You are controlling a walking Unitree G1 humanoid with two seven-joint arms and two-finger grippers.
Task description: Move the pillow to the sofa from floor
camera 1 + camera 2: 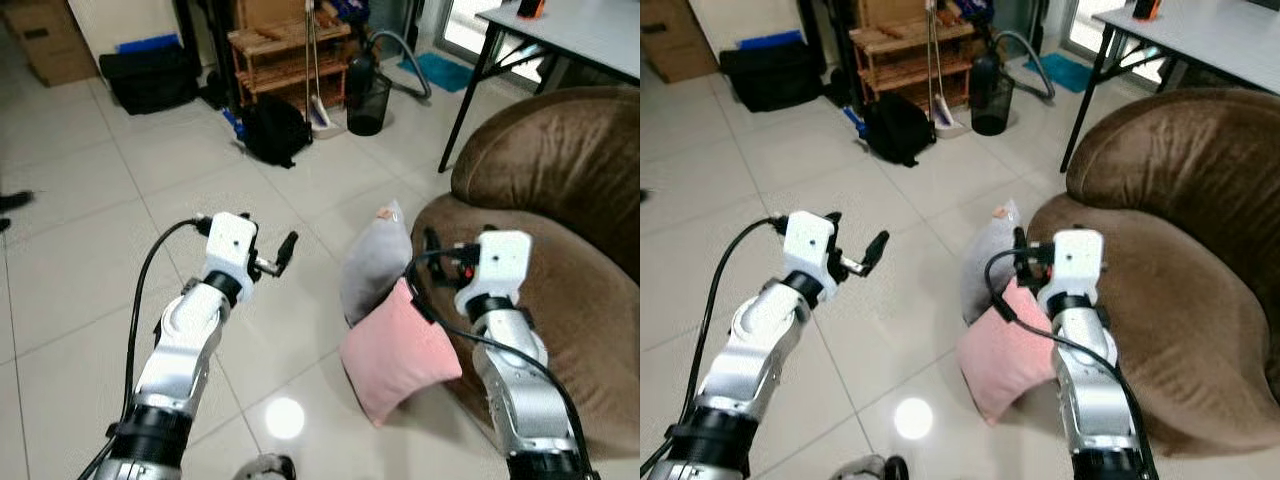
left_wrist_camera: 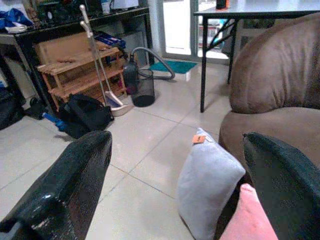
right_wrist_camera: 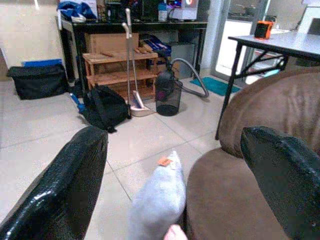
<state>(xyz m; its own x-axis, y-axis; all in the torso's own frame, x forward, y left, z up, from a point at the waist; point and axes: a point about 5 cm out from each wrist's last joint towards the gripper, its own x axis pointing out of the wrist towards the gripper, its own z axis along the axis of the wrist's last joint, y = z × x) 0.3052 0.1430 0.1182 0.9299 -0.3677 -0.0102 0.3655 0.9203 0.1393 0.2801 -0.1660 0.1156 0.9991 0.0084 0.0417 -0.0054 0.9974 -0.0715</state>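
Both hands are hovering spread wide, holding nothing: left hand [image 1: 283,252] mid-frame, right hand [image 3: 175,165] right of centre. The pink pillow [image 1: 398,352] and grey pillow [image 1: 375,262] are leaning against the sofa [image 1: 560,250] base on the floor [image 1: 90,250], centre frame, probably positioned for an approach.

The right arm covers part of the pink pillow [image 1: 395,355], whose lower corner is cut off in the left wrist view. The grey pillow [image 1: 375,265] stands partly behind it. The desk [image 1: 575,30] and brown sofa [image 1: 560,200] run off the picture's edge.
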